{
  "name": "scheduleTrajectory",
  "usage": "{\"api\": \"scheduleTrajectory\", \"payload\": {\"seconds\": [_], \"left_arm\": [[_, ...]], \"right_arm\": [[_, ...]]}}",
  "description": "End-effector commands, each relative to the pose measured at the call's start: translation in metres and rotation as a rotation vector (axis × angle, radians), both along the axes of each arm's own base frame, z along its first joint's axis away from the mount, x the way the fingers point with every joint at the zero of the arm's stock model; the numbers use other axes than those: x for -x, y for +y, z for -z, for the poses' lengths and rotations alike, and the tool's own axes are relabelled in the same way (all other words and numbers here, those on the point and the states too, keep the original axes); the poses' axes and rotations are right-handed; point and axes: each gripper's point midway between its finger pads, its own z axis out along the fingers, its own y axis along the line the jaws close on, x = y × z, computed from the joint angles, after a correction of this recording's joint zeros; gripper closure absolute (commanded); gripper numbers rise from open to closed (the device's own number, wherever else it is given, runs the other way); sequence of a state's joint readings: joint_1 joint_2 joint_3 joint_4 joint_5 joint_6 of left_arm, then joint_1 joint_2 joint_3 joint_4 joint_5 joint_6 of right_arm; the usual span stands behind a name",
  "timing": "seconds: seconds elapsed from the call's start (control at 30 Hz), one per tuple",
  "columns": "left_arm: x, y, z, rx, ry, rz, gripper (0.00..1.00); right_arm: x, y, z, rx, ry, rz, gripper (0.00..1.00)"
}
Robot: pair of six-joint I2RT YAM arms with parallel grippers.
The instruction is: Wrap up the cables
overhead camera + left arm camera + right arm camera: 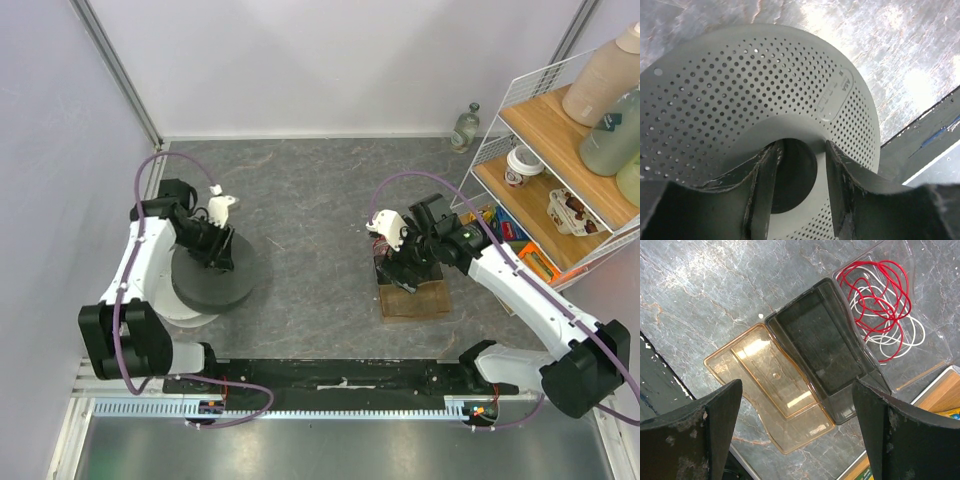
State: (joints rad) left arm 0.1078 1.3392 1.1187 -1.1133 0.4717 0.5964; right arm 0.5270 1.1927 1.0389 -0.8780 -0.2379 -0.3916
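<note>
The cables are a thin red wire (882, 294), coiled loosely with a white wire (900, 337) in a clear tray (935, 357) at the upper right of the right wrist view. Beside it lie a smoky dark tray (825, 347) and an amber tray (767, 382). My right gripper (797, 385) hangs wide open above these trays, holding nothing. My left gripper (803, 145) holds up a grey perforated spool (740, 85). Its fingers (765, 185) stand apart on either side of the spool's centre hole (795, 172), with its hub gripped between them. The top view shows the spool (210, 280) at the left.
A white wire shelf (520, 150) at the right carries bottles, jars and small packets. A small glass bottle (465, 125) stands by the back wall. A black rail (330, 375) runs along the near edge between the arm bases.
</note>
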Motion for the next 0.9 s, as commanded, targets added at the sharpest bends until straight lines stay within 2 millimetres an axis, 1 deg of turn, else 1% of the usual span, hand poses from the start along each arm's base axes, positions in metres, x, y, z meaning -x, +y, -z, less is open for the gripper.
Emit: {"api": "scheduleTrajectory", "payload": {"seconds": [0.0, 0.03, 0.07, 0.13, 0.2, 0.3, 0.43, 0.47, 0.53, 0.63, 0.7, 0.77, 0.87], "left_arm": [[0.000, -0.008, 0.027, -0.048, 0.103, -0.010, 0.48], [0.001, -0.013, 0.031, -0.050, 0.118, -0.001, 0.47], [0.002, -0.023, 0.034, -0.053, 0.131, 0.029, 0.46], [0.005, -0.035, 0.041, -0.065, 0.156, 0.060, 0.44], [0.004, -0.042, 0.050, -0.106, 0.164, 0.082, 0.44], [0.003, -0.057, 0.055, -0.106, 0.179, 0.119, 0.42], [0.007, -0.088, 0.059, -0.066, 0.224, 0.189, 0.42], [0.008, -0.099, 0.056, -0.034, 0.226, 0.208, 0.42], [0.007, -0.115, 0.051, 0.000, 0.228, 0.229, 0.42], [0.006, -0.132, 0.040, 0.039, 0.225, 0.248, 0.42], [0.007, -0.137, 0.033, 0.051, 0.222, 0.251, 0.42], [0.010, -0.137, 0.024, 0.059, 0.209, 0.253, 0.42], [0.010, -0.137, 0.001, 0.082, 0.129, 0.247, 0.41]], "right_arm": [[-0.008, 0.002, -0.009, 0.001, -0.028, -0.005, 0.02], [-0.008, 0.001, -0.009, 0.003, -0.029, -0.002, 0.02], [-0.008, 0.001, -0.009, 0.003, -0.031, -0.003, 0.02], [-0.008, 0.000, -0.009, 0.006, -0.031, -0.001, 0.02], [-0.008, 0.000, -0.009, 0.011, -0.033, 0.000, 0.02], [-0.009, -0.003, -0.009, 0.019, -0.037, 0.007, 0.02], [-0.009, -0.006, -0.008, 0.030, -0.041, 0.017, 0.02], [-0.009, -0.007, -0.007, 0.035, -0.038, 0.021, 0.02], [-0.009, -0.008, -0.006, 0.042, -0.042, 0.025, 0.02], [-0.011, -0.011, -0.005, 0.057, -0.049, 0.034, 0.02], [-0.012, -0.012, -0.007, 0.062, -0.060, 0.033, 0.02], [-0.014, -0.012, -0.009, 0.065, -0.070, 0.034, 0.02], [-0.018, -0.014, -0.011, 0.069, -0.094, 0.042, 0.02]]}}
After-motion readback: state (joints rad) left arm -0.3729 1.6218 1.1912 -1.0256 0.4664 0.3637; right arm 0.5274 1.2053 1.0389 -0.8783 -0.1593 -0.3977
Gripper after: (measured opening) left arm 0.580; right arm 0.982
